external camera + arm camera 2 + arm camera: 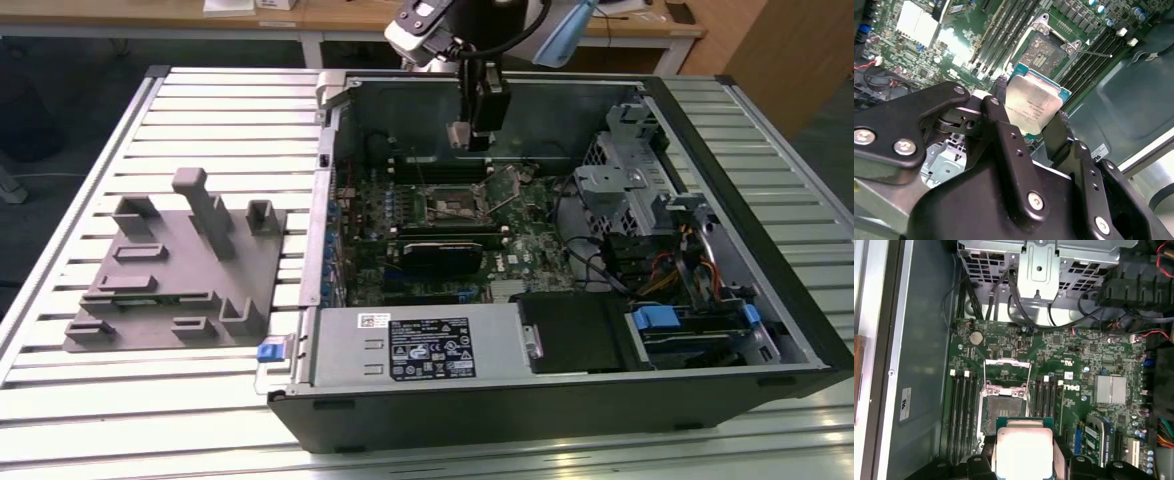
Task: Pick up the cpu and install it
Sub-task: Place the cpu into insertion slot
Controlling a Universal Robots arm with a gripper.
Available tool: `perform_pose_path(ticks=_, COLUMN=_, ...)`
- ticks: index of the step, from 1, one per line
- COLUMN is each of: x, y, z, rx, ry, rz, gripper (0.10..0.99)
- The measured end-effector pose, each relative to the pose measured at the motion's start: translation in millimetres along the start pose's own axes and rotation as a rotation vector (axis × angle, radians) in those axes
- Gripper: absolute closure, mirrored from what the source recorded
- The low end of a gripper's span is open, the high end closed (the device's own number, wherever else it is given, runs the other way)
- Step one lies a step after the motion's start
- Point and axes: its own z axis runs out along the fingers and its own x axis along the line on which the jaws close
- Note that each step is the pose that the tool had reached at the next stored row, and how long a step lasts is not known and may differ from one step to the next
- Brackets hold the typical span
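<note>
The cpu (1036, 107), a thin square chip with a pale silver top and green edge, sits clamped between my black fingers (999, 107). My gripper (1030, 104) is shut on it and hangs above the open computer case (747, 300), near its back wall. In the exterior view the gripper (473, 138) is above the motherboard. The cpu (1024, 452) hovers well above the open cpu socket (1004, 412), whose metal retention frame (1006, 372) is swung up. That socket (1046, 55) is bare, and in the exterior view the socket (451, 205) lies below the gripper.
A big grey fixture (174, 270) with upright tabs lies on the slatted table (120, 420) at the exterior view's left. Inside the case are memory slots (961, 410), a drive cage (627, 150), cables (681, 270) and a power supply (414, 345).
</note>
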Motion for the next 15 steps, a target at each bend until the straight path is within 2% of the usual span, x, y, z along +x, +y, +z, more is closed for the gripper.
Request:
perform_pose_path(ticks=7, x=2.4, y=-1.0, z=12.4, rx=0.000, ry=0.0001, rz=0.001, gripper=0.549)
perform_pose_path(ticks=15, x=2.7, y=-1.4, z=16.7, rx=0.000, ry=-0.0002, rz=0.006, gripper=0.549)
